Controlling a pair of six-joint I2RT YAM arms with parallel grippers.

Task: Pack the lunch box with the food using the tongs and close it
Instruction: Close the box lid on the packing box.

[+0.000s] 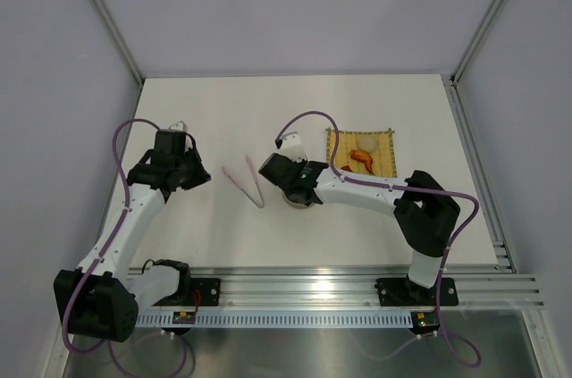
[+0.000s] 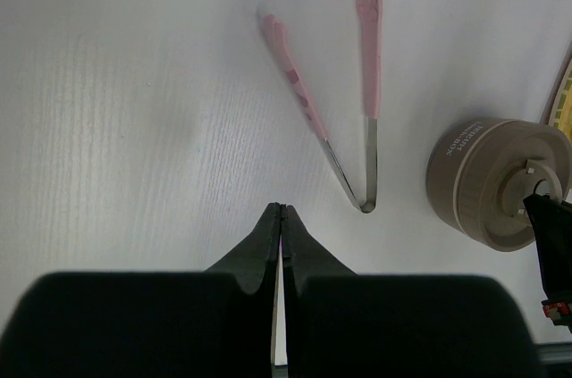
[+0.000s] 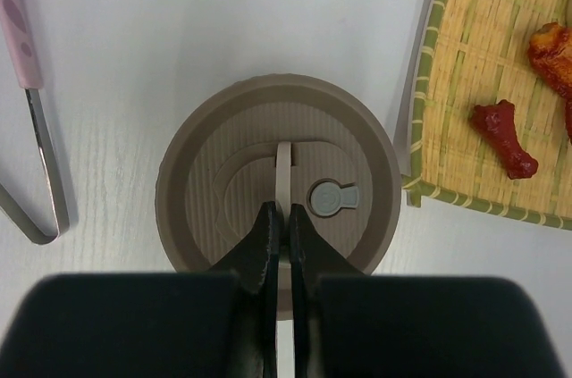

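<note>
The lunch box (image 2: 474, 186) stands on the white table with its grey-brown lid (image 3: 206, 190) seated on it. My right gripper (image 3: 284, 210) is shut on the lid's upright ring handle (image 3: 283, 163). The tongs (image 2: 308, 110), pink-tipped with a silver bend, lie flat to the box's left, their bend pointing toward the near edge. My left gripper (image 2: 282, 208) is shut on nothing and hovers to the left of the tongs. The food lies on the yellow woven mat (image 3: 483, 29): a red piece (image 3: 505, 132), an orange piece (image 3: 554, 52) and a cream ball (image 1: 366, 142).
The mat (image 1: 340, 163) lies close to the right of the box, its green-edged corner almost touching it. White walls (image 1: 54, 83) enclose the table on the left, right and far sides. An aluminium rail (image 1: 357, 289) carries both arm bases along the near edge.
</note>
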